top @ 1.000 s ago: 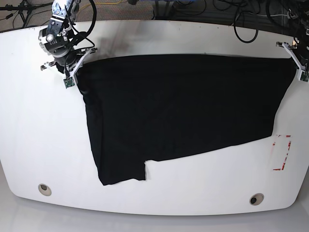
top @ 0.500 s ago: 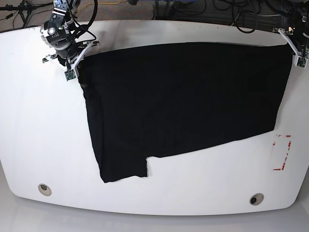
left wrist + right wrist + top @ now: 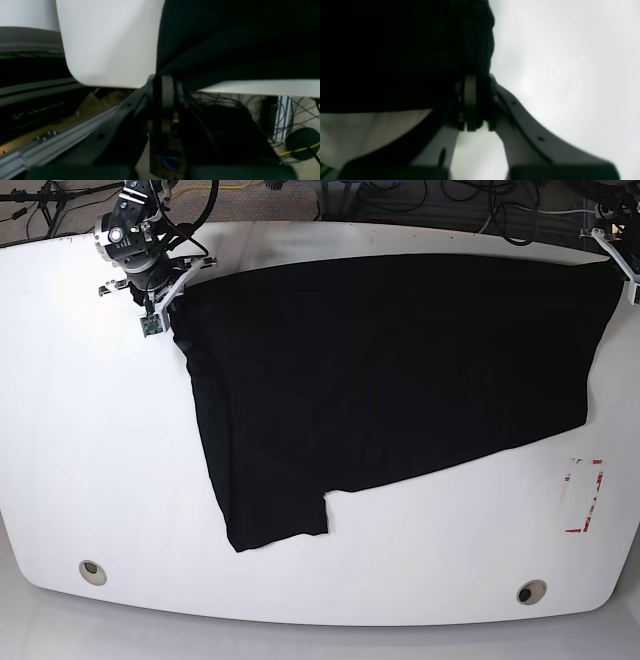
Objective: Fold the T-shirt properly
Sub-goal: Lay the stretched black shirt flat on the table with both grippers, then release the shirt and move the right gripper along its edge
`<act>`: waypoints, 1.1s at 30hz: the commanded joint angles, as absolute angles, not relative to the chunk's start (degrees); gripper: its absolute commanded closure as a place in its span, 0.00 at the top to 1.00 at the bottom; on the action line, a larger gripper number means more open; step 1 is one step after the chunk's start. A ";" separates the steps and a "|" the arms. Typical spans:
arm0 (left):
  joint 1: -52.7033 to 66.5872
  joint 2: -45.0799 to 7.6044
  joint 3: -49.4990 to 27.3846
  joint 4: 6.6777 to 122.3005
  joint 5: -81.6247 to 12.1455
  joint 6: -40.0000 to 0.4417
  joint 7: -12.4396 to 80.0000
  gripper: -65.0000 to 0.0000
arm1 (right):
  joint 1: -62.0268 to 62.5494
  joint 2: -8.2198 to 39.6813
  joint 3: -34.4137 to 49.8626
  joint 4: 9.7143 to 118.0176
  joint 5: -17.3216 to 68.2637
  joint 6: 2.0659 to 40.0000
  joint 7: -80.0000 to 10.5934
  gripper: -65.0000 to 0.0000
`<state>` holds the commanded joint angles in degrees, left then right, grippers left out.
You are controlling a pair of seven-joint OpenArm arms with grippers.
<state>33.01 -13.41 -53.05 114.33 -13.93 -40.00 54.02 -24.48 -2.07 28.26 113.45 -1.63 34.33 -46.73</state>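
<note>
The black T-shirt (image 3: 390,370) lies spread over the white table (image 3: 90,440), its top edge stretched between my two grippers near the far edge. At the far left, my right gripper (image 3: 170,297) is shut on the shirt's corner. In the right wrist view the gripper (image 3: 477,82) pinches bunched black cloth (image 3: 395,50). My left gripper (image 3: 622,268) holds the far right corner at the table's rim. The left wrist view shows this gripper (image 3: 163,80) shut on the taut T-shirt (image 3: 237,37), just off the table edge.
A red-and-white marking (image 3: 584,496) sits on the table at the right, below the shirt. Two round holes (image 3: 92,571) (image 3: 531,591) lie near the front edge. Cables and stands crowd the floor beyond the far edge (image 3: 400,195).
Both grippers have moved toward the far edge, pulling the shirt with them. The whole shirt has slid away from the front and a little to the right.
</note>
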 joint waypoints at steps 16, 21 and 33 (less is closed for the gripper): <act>32.57 -13.85 -52.18 114.33 -13.93 -40.00 54.29 0.76 | -22.46 -3.74 28.09 113.80 -1.36 34.24 -46.64 0.69; 30.81 -13.85 -52.09 114.33 -14.29 -40.00 54.29 0.73 | -20.62 -3.91 28.00 113.63 -1.27 34.24 -46.64 0.69; 24.13 -16.48 -51.74 114.24 -13.93 -40.00 54.29 0.73 | -14.46 -4.26 20.97 113.63 -2.24 33.63 -46.90 0.69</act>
<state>24.13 -16.48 -51.74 114.24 -13.93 -40.00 54.29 -14.46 -4.26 20.97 113.63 -2.24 33.63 -46.90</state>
